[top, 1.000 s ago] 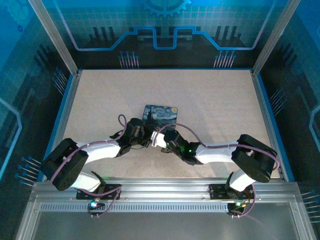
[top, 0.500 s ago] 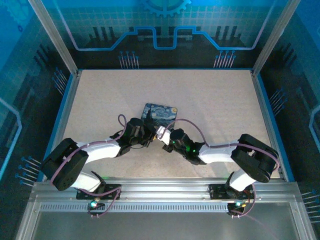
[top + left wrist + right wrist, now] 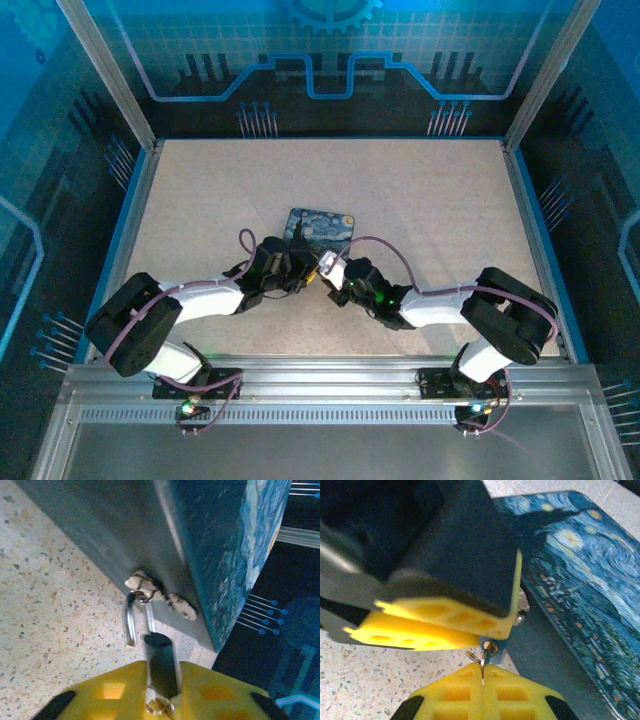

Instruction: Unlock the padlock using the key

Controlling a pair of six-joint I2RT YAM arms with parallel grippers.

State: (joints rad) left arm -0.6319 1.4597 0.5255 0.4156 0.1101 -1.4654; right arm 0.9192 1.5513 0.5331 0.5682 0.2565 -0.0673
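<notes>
The padlock (image 3: pixel 162 667) hangs by its thin shackle (image 3: pixel 131 621) from the hasp (image 3: pixel 150 591) on the side of the dark blue swirl-patterned box (image 3: pixel 325 225). My left gripper (image 3: pixel 162 682) is opening around the padlock's dark body between its yellow pads. From the right wrist, the padlock's bluish underside (image 3: pixel 496 652) and its round keyhole show below the left finger (image 3: pixel 435 615). The key (image 3: pixel 483 669) is a thin blade, edge-on, and my right gripper (image 3: pixel 483 680) is shut on it. Its tip is at the keyhole and its small ring (image 3: pixel 473 655) hangs beside. Both grippers meet in front of the box (image 3: pixel 316 268).
The box lies near the middle of the speckled table (image 3: pixel 420 200). Metal frame posts and blue walls surround the table. Both forearms stretch low across the near half, their cables looping above them.
My right gripper has turned, staying close to the left gripper and the box. The left gripper has shifted slightly.
</notes>
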